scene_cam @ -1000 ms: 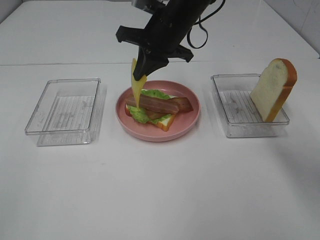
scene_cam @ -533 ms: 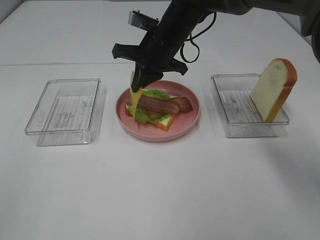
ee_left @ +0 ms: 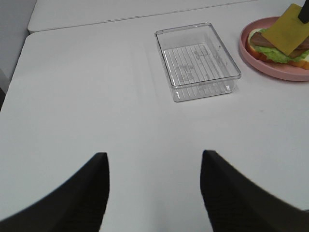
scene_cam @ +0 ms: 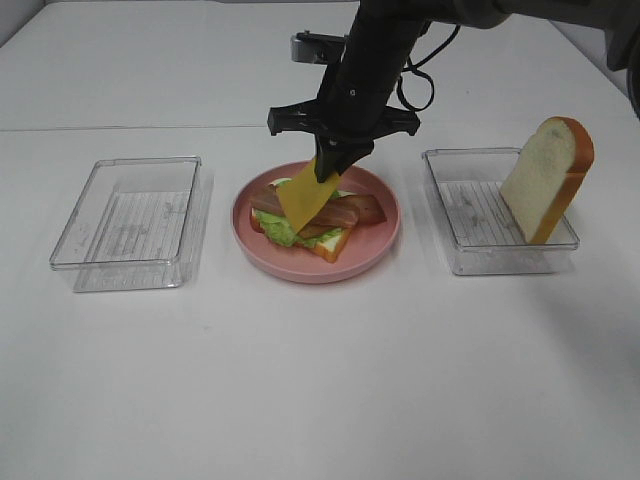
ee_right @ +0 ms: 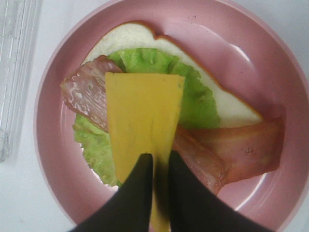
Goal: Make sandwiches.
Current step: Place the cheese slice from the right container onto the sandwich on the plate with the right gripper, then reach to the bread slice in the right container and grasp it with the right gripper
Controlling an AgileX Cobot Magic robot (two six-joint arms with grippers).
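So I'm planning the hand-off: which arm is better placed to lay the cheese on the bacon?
Right. Its fingers already pinch the cheese slice over the bacon on the pink plate. The left gripper hangs open over bare table beyond the empty tray.

- Bright, even light falls from overhead; the white table [scene_cam: 320,380] looks almost shadowless in the high view.
- A faint grey shade darkens the table's right side.
- Soft, pale shadows sit under the clear trays [scene_cam: 130,225].
- Small white glints shine on the pink plate [ee_right: 241,53] rim in the right wrist view.
- The dark fingers [ee_right: 137,203] close to that lens are blurred.
- In the left wrist view, the near fingers [ee_left: 77,193] are soft black shapes; the table beyond is sharp.
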